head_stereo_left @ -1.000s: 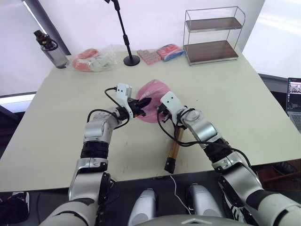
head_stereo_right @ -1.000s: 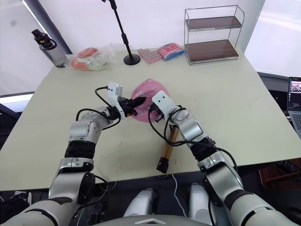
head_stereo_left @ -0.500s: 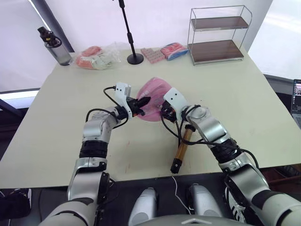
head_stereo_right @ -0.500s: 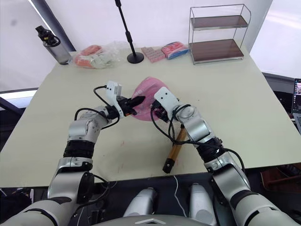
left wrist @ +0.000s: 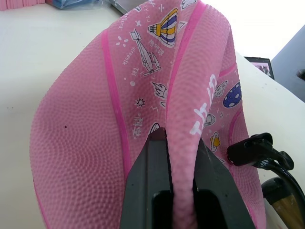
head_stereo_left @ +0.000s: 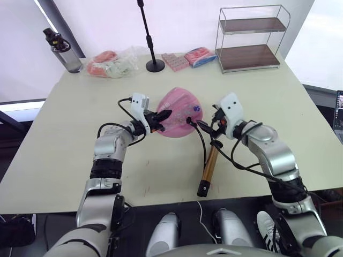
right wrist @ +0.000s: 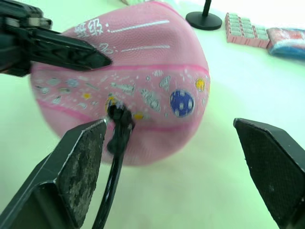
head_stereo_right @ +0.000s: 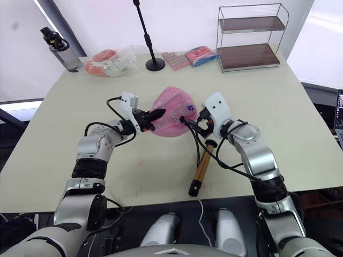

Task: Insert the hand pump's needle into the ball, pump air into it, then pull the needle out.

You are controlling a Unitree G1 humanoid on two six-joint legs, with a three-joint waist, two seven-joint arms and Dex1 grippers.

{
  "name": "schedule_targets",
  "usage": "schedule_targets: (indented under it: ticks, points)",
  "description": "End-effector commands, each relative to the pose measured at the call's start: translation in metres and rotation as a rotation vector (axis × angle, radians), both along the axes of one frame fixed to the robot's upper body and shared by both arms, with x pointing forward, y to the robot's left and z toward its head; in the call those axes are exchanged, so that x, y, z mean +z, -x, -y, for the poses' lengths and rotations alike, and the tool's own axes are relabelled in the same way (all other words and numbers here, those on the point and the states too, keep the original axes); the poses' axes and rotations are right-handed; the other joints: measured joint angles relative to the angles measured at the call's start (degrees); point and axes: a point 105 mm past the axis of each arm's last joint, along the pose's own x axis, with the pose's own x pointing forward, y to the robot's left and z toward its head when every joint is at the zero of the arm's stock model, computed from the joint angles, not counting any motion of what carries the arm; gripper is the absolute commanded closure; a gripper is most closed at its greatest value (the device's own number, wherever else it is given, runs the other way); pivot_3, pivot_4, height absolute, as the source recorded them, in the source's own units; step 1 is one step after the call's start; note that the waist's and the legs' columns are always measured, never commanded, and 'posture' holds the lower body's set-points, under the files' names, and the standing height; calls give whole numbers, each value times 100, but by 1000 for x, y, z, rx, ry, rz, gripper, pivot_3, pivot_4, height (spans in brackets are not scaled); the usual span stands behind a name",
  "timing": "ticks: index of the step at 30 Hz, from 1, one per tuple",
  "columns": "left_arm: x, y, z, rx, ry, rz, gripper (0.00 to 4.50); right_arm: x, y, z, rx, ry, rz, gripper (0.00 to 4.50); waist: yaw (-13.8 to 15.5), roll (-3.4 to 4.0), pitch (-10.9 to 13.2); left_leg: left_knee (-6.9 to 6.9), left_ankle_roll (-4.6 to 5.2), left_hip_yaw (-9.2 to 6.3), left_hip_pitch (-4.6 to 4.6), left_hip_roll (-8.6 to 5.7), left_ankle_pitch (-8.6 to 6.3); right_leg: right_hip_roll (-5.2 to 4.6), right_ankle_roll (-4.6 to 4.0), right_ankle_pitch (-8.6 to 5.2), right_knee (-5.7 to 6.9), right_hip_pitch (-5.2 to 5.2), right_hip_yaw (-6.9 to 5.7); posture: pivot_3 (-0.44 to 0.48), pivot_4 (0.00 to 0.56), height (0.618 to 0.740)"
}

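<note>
Bottle (head_stereo_left: 60,52), dark-capped, at the table's far left corner; beside it along the far edge I list a clear bag of red and white items (head_stereo_left: 110,64), the stand pole's round base (head_stereo_left: 155,66), pink and blue packets (head_stereo_left: 186,58), and a two-shelf wire rack (head_stereo_left: 249,40) toward the far right corner.

Left gripper (head_stereo_left: 162,118), near the table's middle: I see its two black fingers (left wrist: 151,177) clamped on a raised fold of the ball (head_stereo_left: 179,113), pinching the rim so the pink, half-flat disc stands tilted on the table (head_stereo_left: 64,139).

Ball, centre of the table: held at its left side by that gripper. On its right face, among the printed stickers, the needle (right wrist: 116,113) with its black fitting sits against the rubber and appears seated in the valve; I cannot confirm how deep it goes.

Hose (head_stereo_left: 202,140): runs from the fitting down toward the near edge to the hand pump (head_stereo_left: 208,167), which lies flat on the table just to the right of the ball and nearer me, handle end toward the ball.

Right gripper (head_stereo_left: 206,126): fingers spread wide, empty, hovering just right of the ball with the fitting in front of them, touching neither ball nor pump.

Step in hand, by my judgement: insertion looks done and pumping has not begun. Next I would bring the right gripper down to the pump's handle and work it, while the left keeps the ball steady so the needle does not lever out.
</note>
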Motion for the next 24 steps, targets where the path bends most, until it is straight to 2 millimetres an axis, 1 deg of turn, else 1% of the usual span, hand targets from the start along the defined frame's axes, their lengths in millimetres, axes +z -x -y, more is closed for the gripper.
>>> schedule_targets:
  ticks: [1, 3, 4, 8, 9, 12, 15, 17, 19, 21, 24]
  points:
    - [-70, 16, -10, 33, -97, -251, 4500, 22, 19, 21, 3, -67, 138, 54, 6, -6, 4, 0, 0, 2, 0, 0, 0, 0, 0, 0, -2, 0, 1, 0, 150, 731]
    - [-70, 15, -10, 26, -119, -243, 4500, 16, 28, 35, -14, -68, 137, 54, 27, -10, 6, 0, 0, 1, -4, 0, 0, -1, 0, 0, -7, 1, -1, 0, 150, 731]
    - [-70, 14, -11, 20, -132, -237, 4500, 13, 36, 44, -14, -94, 150, 54, 35, -12, 7, 0, 0, 3, -3, 0, -1, -1, 1, 0, -8, 1, -1, 0, 150, 731]
    - [-69, 12, -11, -3, -163, -221, 4500, 6, 54, 68, -32, -139, 185, 54, 78, -21, 13, 0, -1, 5, 0, 2, -1, -1, -3, -2, -9, 3, -3, 0, 150, 731]
    - [-68, 10, -11, -7, -169, -217, 4500, 2, 59, 74, -30, -146, 178, 54, 83, -22, 14, 0, 0, 7, 1, 2, -1, -1, -13, -8, -9, 2, -2, 0, 150, 731]
    - [-63, 3, -11, -24, -198, -195, 4500, -13, 83, 88, 48, -179, 110, 54, 107, -31, 19, 4, 0, 10, 1, 3, -1, -3, -22, -13, -9, 4, -4, 0, 150, 731]
    - [-60, -1, -11, -51, -234, -177, 4500, -18, 95, 100, 66, -170, 89, 54, 112, -45, 28, 8, 0, 12, -1, 5, -1, -4, -23, -13, -9, 10, -10, 0, 150, 731]
    - [-57, -5, -10, -85, -277, -158, 4500, -21, 107, 107, 93, -166, 72, 54, 131, -48, 32, 12, -1, 18, -2, 8, -2, -9, -23, -13, -9, 9, -13, 0, 150, 731]
    - [-51, -8, -8, -105, -277, -147, 4500, -21, 115, 109, 114, -172, 64, 54, 134, -55, 36, 16, -24, 18, -4, 9, -15, -15, -23, -14, -9, 14, -26, 0, 150, 731]
    - [-49, -11, -7, -124, -300, -137, 4500, -21, 120, 108, 144, -183, 55, 54, 137, -56, 37, 17, -25, 27, -3, 12, -16, -24, -23, -14, -9, 17, -34, 0, 150, 731]
    - [-47, -14, -8, -154, -359, -119, 4500, -21, 123, 107, 158, -195, 66, 54, 150, -58, 39, 23, -25, 28, -11, 12, -16, -29, -23, -14, -9, 18, -43, 0, 150, 731]
